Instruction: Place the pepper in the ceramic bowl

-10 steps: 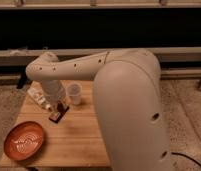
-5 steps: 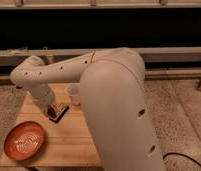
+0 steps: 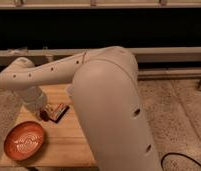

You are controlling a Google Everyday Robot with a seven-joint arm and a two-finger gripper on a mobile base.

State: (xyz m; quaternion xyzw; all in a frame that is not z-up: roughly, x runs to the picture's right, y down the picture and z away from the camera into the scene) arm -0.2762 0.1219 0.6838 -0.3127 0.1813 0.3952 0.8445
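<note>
In the camera view, the big white arm (image 3: pixel 94 85) reaches from the right over the wooden worktop (image 3: pixel 69 142), and its wrist bends down near the middle of the left half of the top. The gripper (image 3: pixel 42 113) hangs at the end of this wrist, well above the wood. Just under it a small dark red shape shows, which I judge to be the pepper (image 3: pixel 44 116); it shows beside the flat red-brown bar (image 3: pixel 59 112), but the pepper is already gripped and held above the wood. The ceramic bowl (image 3: pixel 24 141) stands at the front left corner of the worktop, near the pepper but apart from it, and nothing lies in it. For this step, I think the grip must keep hold of the slim pepper. It should stay high enough to pass the rim. Then a short move toward the front left corner brings it over the middle of the bowl.
</note>
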